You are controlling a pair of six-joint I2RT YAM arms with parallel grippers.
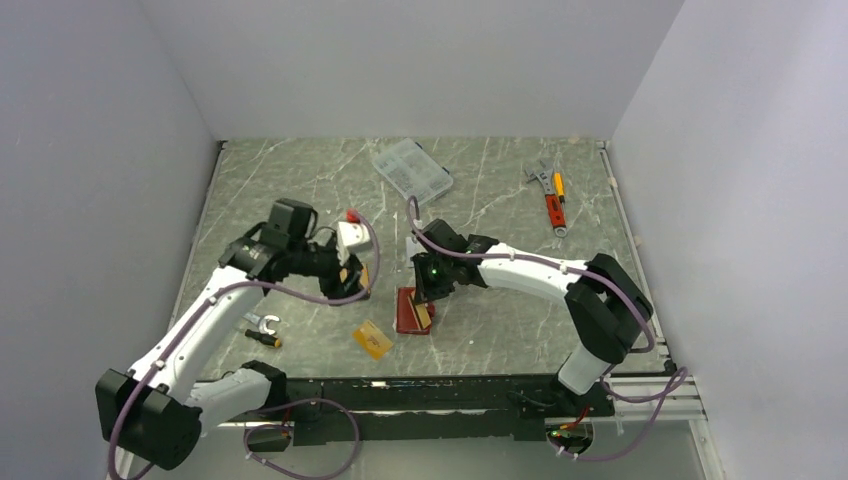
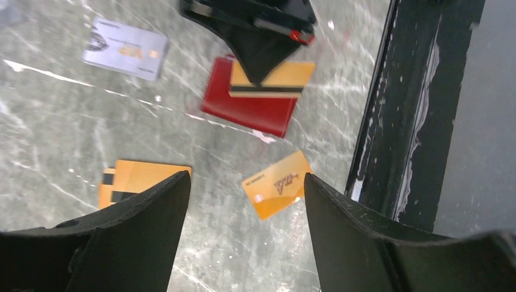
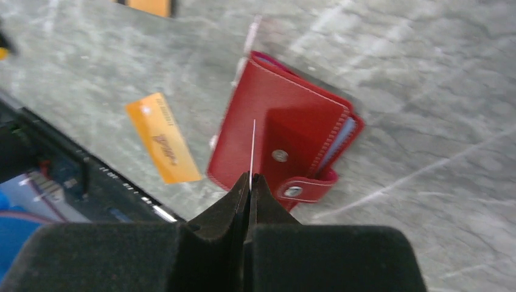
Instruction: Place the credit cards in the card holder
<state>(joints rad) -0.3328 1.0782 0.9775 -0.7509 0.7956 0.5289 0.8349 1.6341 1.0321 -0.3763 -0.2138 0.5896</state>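
The red card holder [image 3: 280, 131] lies closed on the table, snap tab unfastened. My right gripper [image 3: 249, 177] is shut on an orange credit card with a black stripe [image 2: 271, 79], held on edge just above the holder [image 2: 246, 109]. My left gripper [image 2: 244, 177] hangs open over the table with nothing between its fingers. Below it an orange card [image 2: 277, 184] lies flat near the front edge. Two more orange cards [image 2: 143, 176] lie stacked at its left finger, and a silver-grey card [image 2: 125, 48] lies farther off. In the top view the holder [image 1: 405, 312] sits between both grippers.
A clear plastic compartment box [image 1: 411, 169] and a wrench with an orange-handled tool [image 1: 550, 195] lie at the back. A small yellow-tipped tool [image 1: 262, 331] lies front left. The black front rail [image 2: 414, 109] borders the table's near edge.
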